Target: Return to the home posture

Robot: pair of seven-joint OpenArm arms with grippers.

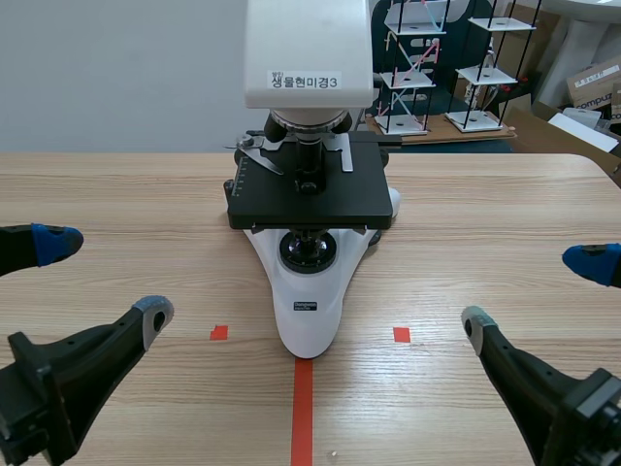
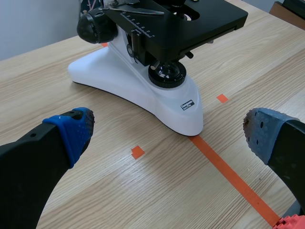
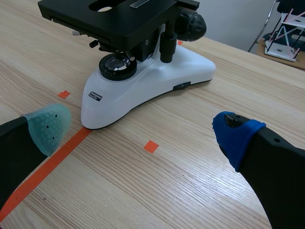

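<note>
Left gripper (image 1: 105, 280) and right gripper (image 1: 534, 291) gape wide, empty, flanking the microscope (image 1: 309, 291).
An inward swing while homing could clip it and shove it askew.

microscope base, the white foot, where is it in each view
Scene view: the microscope base sits mid-table, its tip toward the robot.
Left wrist view: just ahead of the open left gripper.
Right wrist view: ahead of the open right gripper.
Shared landmark: the orange-red tape line ends at its tip.

Microscope (image 1: 309, 243) on table (image 1: 485, 223), between left end effector (image 1: 107, 277) and right end effector (image 1: 532, 291)
</note>
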